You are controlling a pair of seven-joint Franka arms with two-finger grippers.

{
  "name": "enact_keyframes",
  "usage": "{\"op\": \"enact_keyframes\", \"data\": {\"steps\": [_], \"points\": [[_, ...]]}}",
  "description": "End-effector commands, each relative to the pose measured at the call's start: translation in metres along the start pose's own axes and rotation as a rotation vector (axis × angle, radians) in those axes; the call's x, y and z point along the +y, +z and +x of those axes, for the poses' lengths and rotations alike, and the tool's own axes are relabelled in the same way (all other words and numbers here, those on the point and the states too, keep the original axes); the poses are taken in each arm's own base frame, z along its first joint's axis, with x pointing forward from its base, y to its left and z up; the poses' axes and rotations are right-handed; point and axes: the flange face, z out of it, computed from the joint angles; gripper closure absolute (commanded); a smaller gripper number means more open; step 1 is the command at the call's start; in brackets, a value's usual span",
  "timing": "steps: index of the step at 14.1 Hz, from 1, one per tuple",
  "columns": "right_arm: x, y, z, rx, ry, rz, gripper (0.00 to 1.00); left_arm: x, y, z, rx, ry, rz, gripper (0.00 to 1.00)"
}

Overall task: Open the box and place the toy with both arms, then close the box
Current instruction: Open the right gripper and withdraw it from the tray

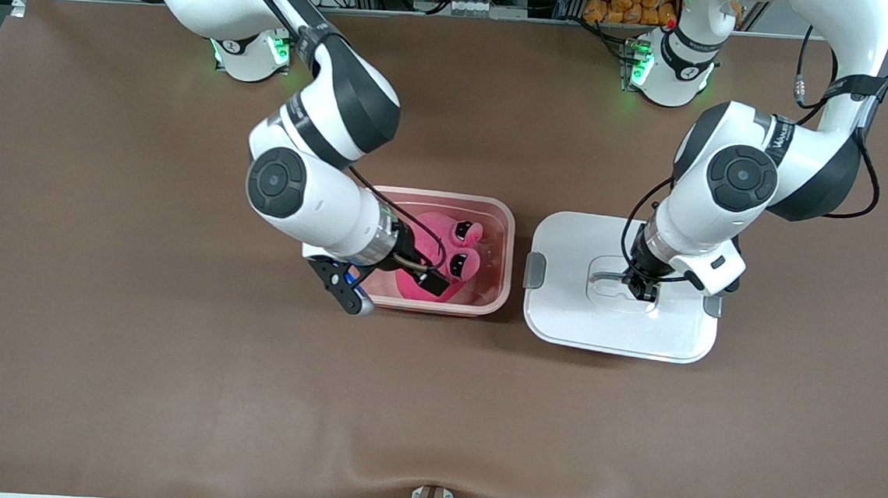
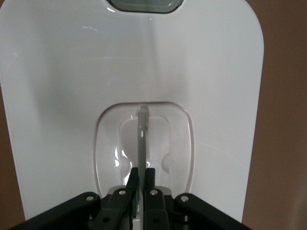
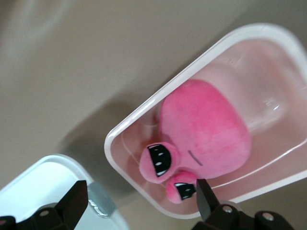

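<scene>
The pink box (image 1: 501, 230) stands open mid-table with the hot-pink toy (image 1: 444, 253) lying inside it. Its white lid (image 1: 565, 304) is held up above the table beside the box, toward the left arm's end. My left gripper (image 1: 639, 288) is shut on the lid's grey handle, which stands up between its fingers in the left wrist view (image 2: 142, 139). My right gripper (image 1: 390, 286) hangs open and empty over the box's nearer rim. In the right wrist view the toy (image 3: 201, 129) sits in the box (image 3: 144, 112) between the spread fingertips (image 3: 74, 201).
The brown table mat (image 1: 169, 378) spreads round the box and lid. A grey side clip (image 1: 535, 271) on the lid faces the box; it also shows in the right wrist view (image 3: 98, 203).
</scene>
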Motion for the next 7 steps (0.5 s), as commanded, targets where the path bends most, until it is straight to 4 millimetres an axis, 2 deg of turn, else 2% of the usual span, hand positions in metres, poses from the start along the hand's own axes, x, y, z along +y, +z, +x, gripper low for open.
{"op": "enact_keyframes", "data": {"steps": [1, 5, 6, 7], "points": [[0.019, -0.048, 0.021, 0.006, -0.063, -0.026, 0.0, 0.003, -0.026, 0.005, 0.018, 0.006, -0.017, 1.0], [0.056, -0.095, 0.073, -0.012, -0.102, -0.066, 0.0, 0.007, -0.056, -0.005, -0.012, -0.003, -0.019, 1.0], [0.064, -0.11, 0.079, -0.01, -0.111, -0.07, 0.0, 0.006, -0.066, -0.02, -0.051, -0.001, -0.026, 1.0], [0.076, -0.122, 0.094, -0.016, -0.116, -0.077, 0.0, 0.006, -0.073, -0.029, -0.074, 0.003, -0.032, 1.0]]}}
